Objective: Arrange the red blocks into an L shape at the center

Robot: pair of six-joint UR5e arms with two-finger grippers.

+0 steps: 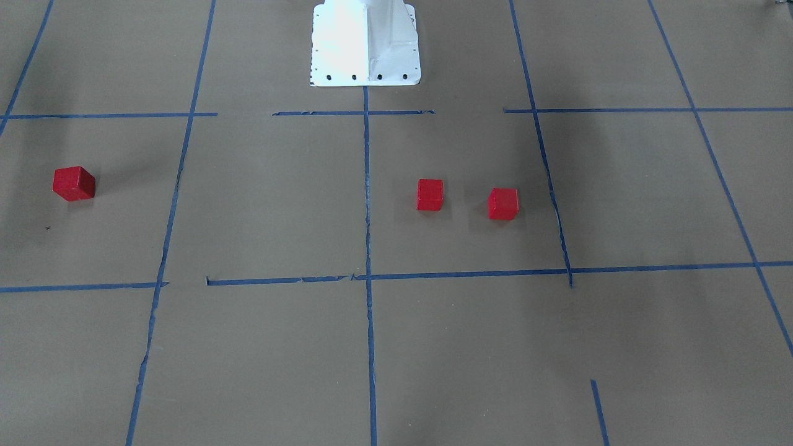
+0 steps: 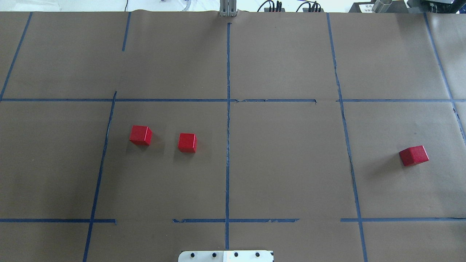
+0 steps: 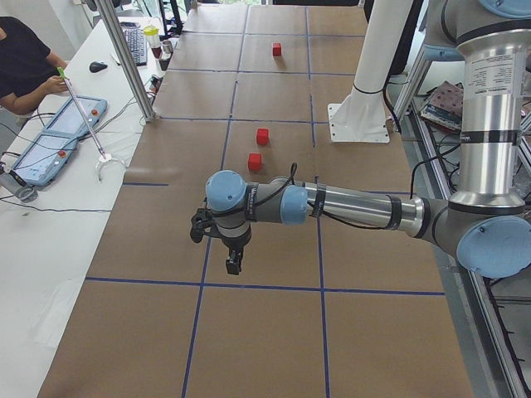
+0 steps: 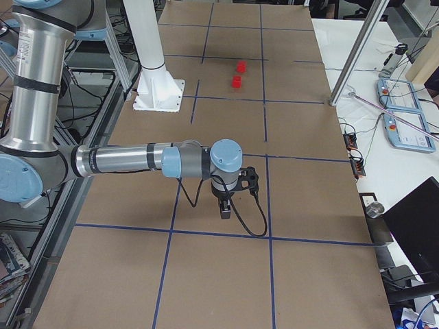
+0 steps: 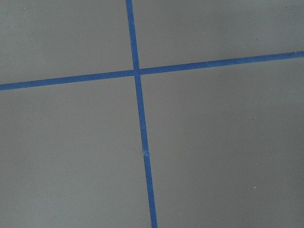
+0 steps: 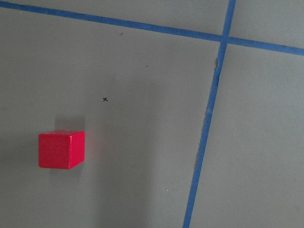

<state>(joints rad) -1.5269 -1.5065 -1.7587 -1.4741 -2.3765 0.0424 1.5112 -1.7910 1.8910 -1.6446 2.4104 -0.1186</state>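
Observation:
Three red blocks lie apart on the brown paper. Two are in the cell left of the center tape line in the overhead view, one further left and one nearer the line. The third lies far right, outside the center; it also shows in the right wrist view. The left gripper shows only in the exterior left view, hanging over bare paper away from the blocks. The right gripper shows only in the exterior right view. I cannot tell whether either is open or shut.
The white robot base stands at the table's edge by the center line. Blue tape lines grid the paper. An operator sits at a side table with tablets on the far side.

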